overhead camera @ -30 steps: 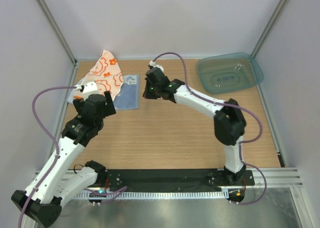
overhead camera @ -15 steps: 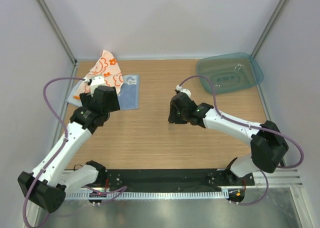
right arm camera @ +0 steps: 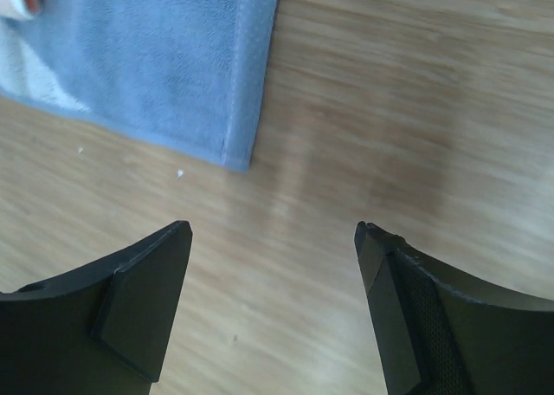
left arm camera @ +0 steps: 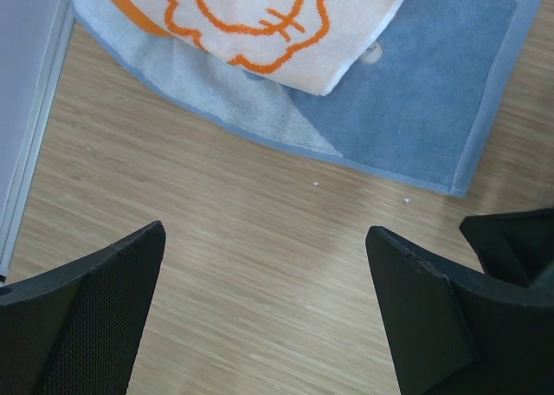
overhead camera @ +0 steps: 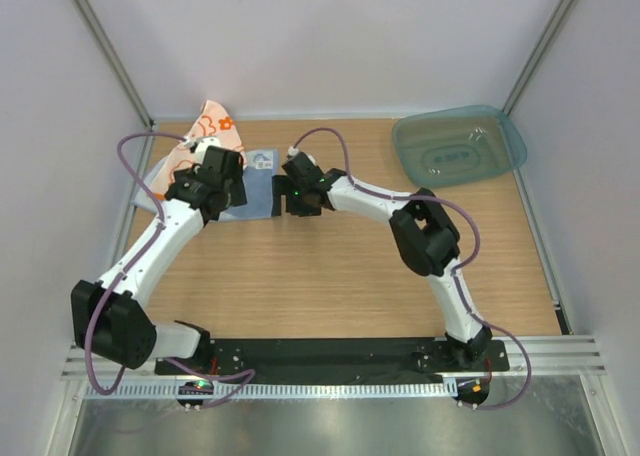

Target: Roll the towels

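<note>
Right claw [right arm camera: 274, 230] spread wide, near blue towel [right arm camera: 147, 57] corner edge.

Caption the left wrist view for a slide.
Open left pincer over the table, facing a blue towel overlapped by an orange-print towel.

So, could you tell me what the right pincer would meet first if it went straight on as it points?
Most likely the wooden table: the open right pincer points down at bare wood, with the corner of the blue towel just up and left of its line. Depth is hard to judge.
</note>
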Available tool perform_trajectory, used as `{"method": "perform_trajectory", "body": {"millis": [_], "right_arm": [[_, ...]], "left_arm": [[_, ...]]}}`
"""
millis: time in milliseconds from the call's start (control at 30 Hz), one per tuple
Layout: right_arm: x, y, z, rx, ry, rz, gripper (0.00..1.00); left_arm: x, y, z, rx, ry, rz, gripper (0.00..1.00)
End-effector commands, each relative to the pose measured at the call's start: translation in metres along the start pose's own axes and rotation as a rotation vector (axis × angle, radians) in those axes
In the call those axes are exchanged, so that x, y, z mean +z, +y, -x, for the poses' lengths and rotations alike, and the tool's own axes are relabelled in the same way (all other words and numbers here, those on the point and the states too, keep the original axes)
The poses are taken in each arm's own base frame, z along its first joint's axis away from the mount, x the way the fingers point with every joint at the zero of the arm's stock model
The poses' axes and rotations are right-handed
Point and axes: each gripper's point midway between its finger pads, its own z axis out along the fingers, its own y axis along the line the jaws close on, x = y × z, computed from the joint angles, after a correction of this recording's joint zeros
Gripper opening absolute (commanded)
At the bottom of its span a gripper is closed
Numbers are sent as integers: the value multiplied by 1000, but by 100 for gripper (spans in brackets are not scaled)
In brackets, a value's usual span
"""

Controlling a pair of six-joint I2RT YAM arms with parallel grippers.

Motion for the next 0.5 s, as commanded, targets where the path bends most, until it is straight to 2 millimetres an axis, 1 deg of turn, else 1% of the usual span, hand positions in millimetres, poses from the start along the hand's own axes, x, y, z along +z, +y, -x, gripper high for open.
{"method": "perform_trajectory", "body": {"millis": [0, 67, 100, 133, 200, 233, 300, 333, 400, 433, 467], "right_arm": [[17, 23, 3, 23, 35, 66, 85], [31, 26, -1, 41, 48, 70, 85], [46, 21, -13, 42, 76, 52, 84], [50, 28, -10, 43, 71, 61, 84], [59, 35, -22, 33, 99, 58, 84], [71, 35, -28, 29, 112, 47, 84], [78, 41, -37, 15, 129, 25, 82], [87, 32, -44, 16, 137, -9, 81], [93, 26, -53, 28, 154, -40, 76], [99, 18, -58, 31, 159, -69, 73], [101, 15, -60, 32, 164, -79, 65]], "left_arm": [[-10, 4, 21, -40, -62, -28, 100], [-10, 4, 20, -52, -69, -37, 100], [-8, 3, 15, -52, -59, -45, 100], [-8, 2, 14, -63, -60, -52, 100], [-9, -1, 14, -74, -54, -71, 100], [-10, -2, 15, -77, -56, -78, 100], [-12, -3, 17, -88, -58, -93, 100], [-14, -3, 18, -95, -60, -99, 100], [-18, -3, 20, -105, -70, -112, 100], [-19, -2, 20, -109, -71, -115, 100], [-21, -2, 21, -115, -73, -119, 100]]}}
